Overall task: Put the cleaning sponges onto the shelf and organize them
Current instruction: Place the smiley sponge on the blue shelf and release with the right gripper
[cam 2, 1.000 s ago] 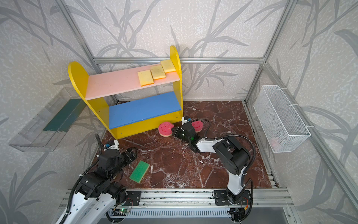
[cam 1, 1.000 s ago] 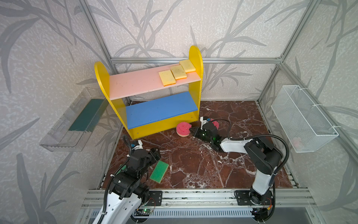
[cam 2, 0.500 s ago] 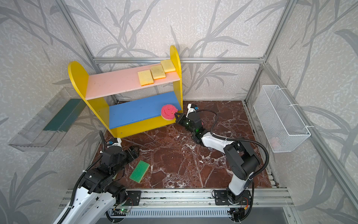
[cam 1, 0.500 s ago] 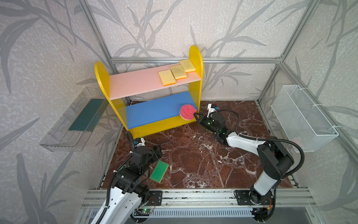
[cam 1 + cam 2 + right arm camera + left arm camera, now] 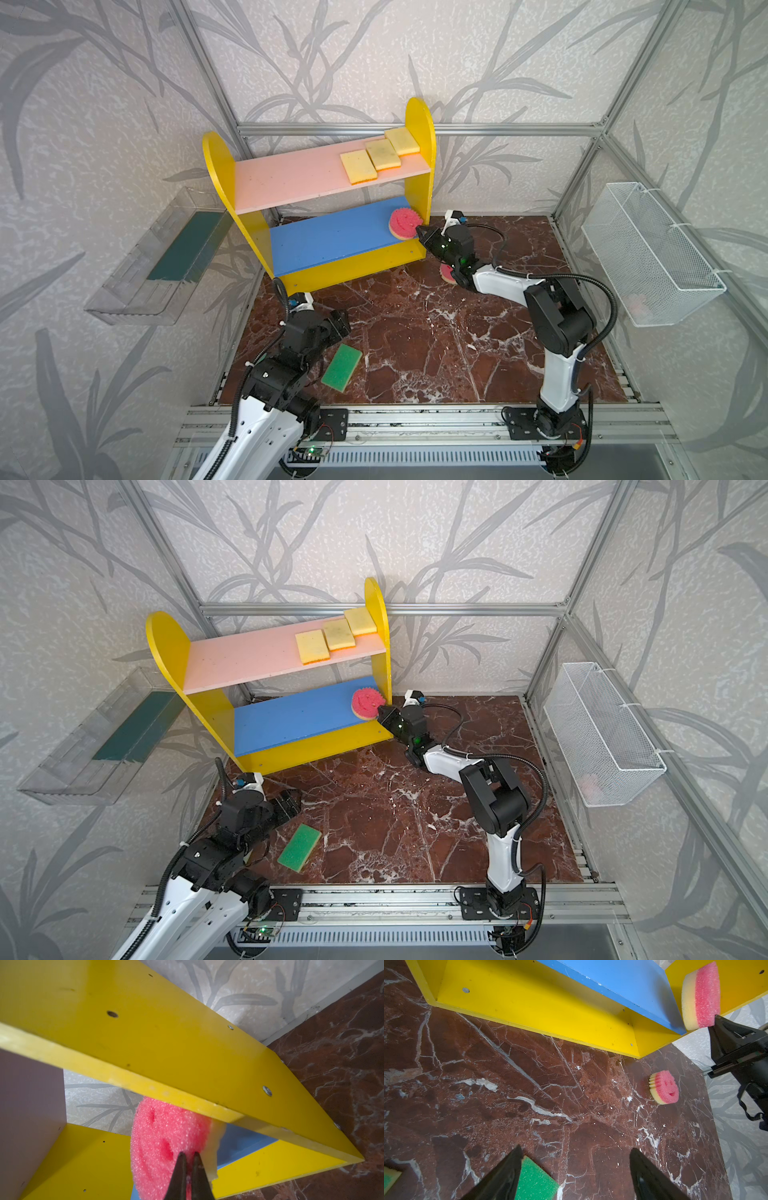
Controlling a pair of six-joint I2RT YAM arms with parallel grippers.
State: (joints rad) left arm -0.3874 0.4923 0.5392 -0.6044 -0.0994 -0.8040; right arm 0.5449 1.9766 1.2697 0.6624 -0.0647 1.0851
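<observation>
While right tool (image 5: 419, 230) pinches round pink sponge (image 5: 402, 223) by rim, sponge stands on edge at right end of blue middle board (image 5: 332, 237) of shelf (image 5: 216, 166), hard by yellow side panel. Left tool (image 5: 575, 1148) gaping wide, nothing in it, hovering over desk (image 5: 415, 332) right beside green-faced sponge (image 5: 341, 367). Second pink smiley (image 5: 665, 1087) just lying on desk near shelf's right corner. Three yellow sponges (image 5: 382, 154) in row on pink top board (image 5: 286, 178).

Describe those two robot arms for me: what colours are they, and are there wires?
The left arm and right arm pair white shells with bulky black joints; black ribbed cable hoses loop alongside. The left end effector and right end effector each have two black, tapering fingers. Green lights glow near the right one.
</observation>
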